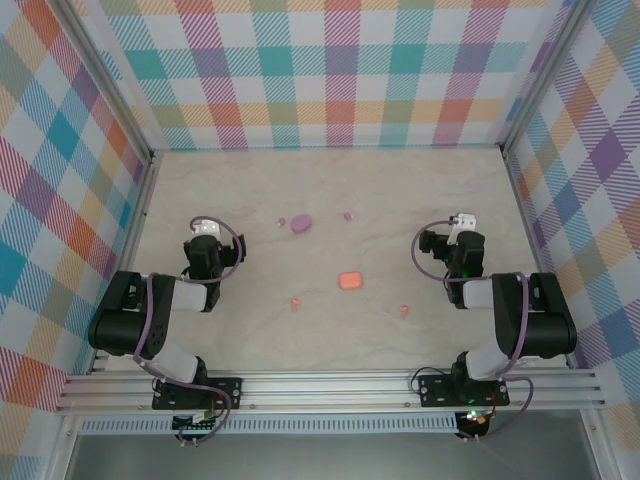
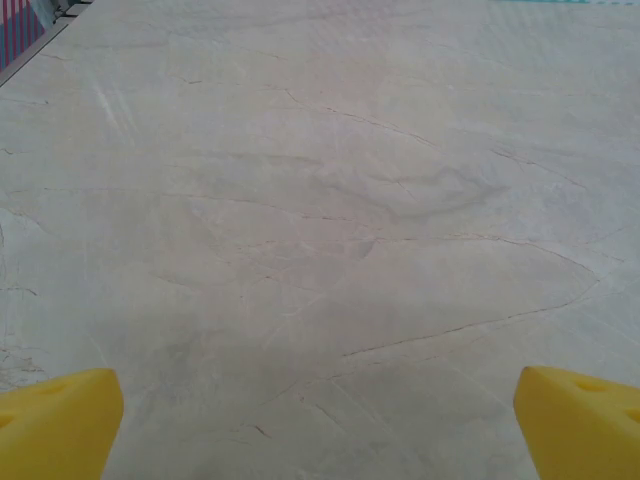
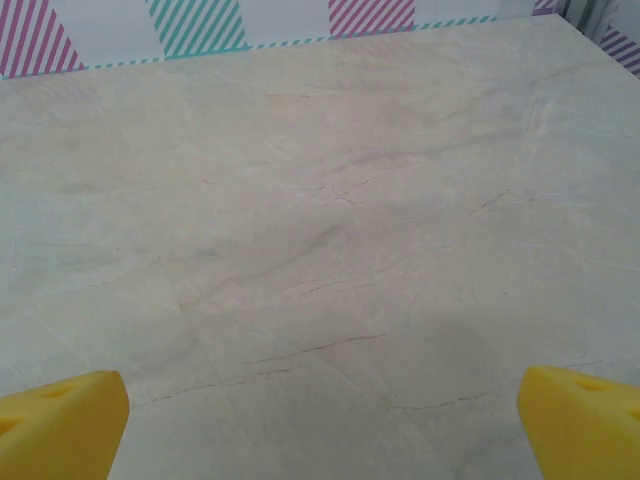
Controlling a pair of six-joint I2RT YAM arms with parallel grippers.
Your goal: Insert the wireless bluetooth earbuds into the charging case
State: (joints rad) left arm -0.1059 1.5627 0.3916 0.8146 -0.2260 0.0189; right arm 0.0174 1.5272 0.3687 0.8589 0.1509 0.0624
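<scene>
A purple charging case (image 1: 301,223) lies mid-table, with one tiny purple earbud (image 1: 282,221) just left of it and another purple earbud (image 1: 347,215) to its right. Nearer the arms sits a salmon-orange case (image 1: 349,280), flanked by one orange earbud (image 1: 296,302) at its lower left and another orange earbud (image 1: 404,311) at its lower right. My left gripper (image 1: 204,229) rests at the left, my right gripper (image 1: 463,222) at the right, both well away from these pieces. In each wrist view the yellow fingertips (image 2: 60,425) (image 3: 62,425) stand wide apart over bare table; both grippers are open and hold nothing.
The pale marbled tabletop (image 1: 330,180) is boxed in by checked walls at the back and both sides. A metal rail (image 1: 330,385) runs along the near edge, carrying the arm bases.
</scene>
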